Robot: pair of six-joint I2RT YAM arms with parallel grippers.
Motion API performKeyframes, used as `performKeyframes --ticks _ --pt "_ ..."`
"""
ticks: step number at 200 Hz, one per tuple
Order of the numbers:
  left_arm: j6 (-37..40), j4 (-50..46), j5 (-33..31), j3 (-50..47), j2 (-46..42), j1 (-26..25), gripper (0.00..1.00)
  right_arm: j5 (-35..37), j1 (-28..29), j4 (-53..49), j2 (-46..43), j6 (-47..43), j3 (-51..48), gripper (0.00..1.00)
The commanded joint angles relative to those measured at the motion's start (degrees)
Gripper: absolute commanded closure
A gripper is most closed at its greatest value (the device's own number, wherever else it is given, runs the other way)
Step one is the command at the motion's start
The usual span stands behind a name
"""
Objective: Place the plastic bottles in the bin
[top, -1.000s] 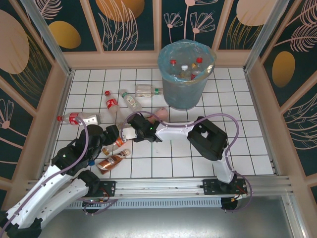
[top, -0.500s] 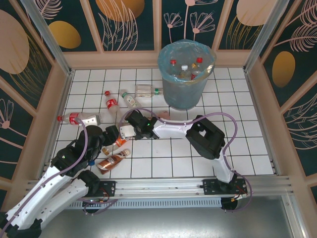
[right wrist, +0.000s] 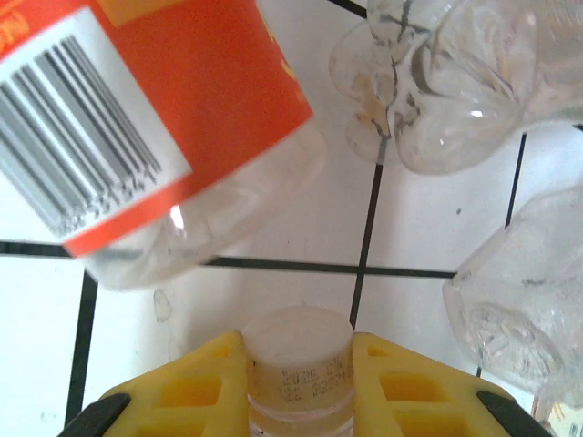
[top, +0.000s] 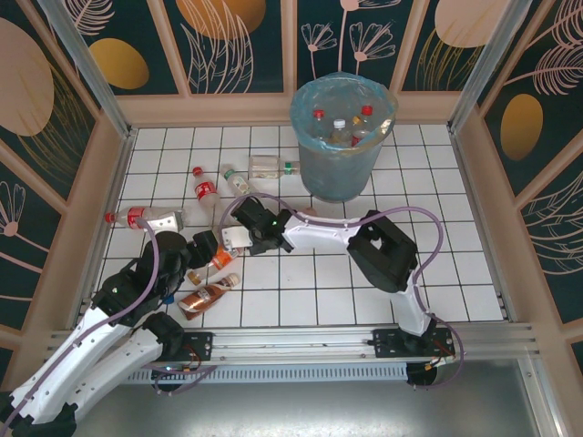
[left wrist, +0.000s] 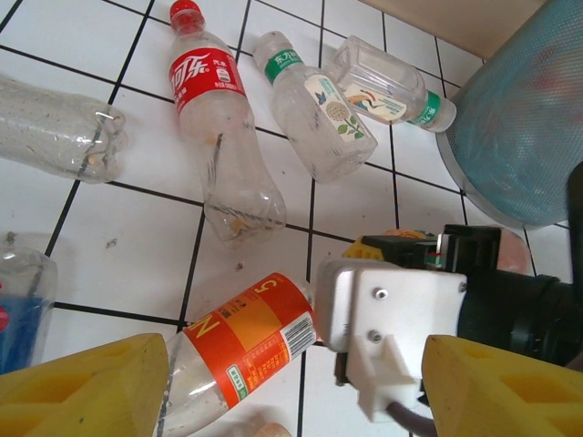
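Loose bottles crowd the tiled floor left of the bin; right side open.

The tabletop is a grid of white tiles with dark grout, walled in by a pale wooden rim. Toward the back, right of centre, the bin stands upright on the tiles. To its left, bottles lie on their sides: a squarish green-capped bottle nearest the bin, a rounder bottle with a green neck label just beside that, then a red-labelled cola bottle. Further left lies a clear red-capped bottle. Nearer the front lie an orange-labelled bottle and an amber-tinted bottle, near each other.
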Motion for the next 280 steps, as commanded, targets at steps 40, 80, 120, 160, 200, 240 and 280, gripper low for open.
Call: performKeyframes --ticks 40,80,120,160,200,240,280 --pt "1.2 1.3 0.7 -0.7 0.1 -0.3 0.26 -1.9 -1.8 -7.0 -3.9 4.7 -1.7 0.76" --pt "1.1 1.3 0.8 -0.7 0.2 -0.3 0.26 -1.4 -2.5 -11.4 -0.2 5.8 0.9 0.74" --pt "1.1 1.3 0.7 -0.7 0.4 -0.4 0.26 -1.3 -3.1 -14.6 2.8 5.9 4.6 0.65" --pt "1.2 1.3 0.7 -0.7 0.5 -0.4 0.26 -1.6 -3.4 -18.8 6.5 6.3 8.7 0.56" --pt "1.2 1.3 0.7 -0.7 0.5 -0.3 0.25 -1.5 -3.6 -20.3 7.7 7.2 10.8 0.58" --pt "1.3 1.4 0.4 -0.7 0.7 -0.3 0.25 -1.9 -3.6 -20.4 6.3 8.5 11.9 0.71" --pt "2.1 1.8 -0.4 0.2 1.2 -0.3 0.25 -4.4 -4.3 -22.5 1.4 12.7 15.1 0.78"
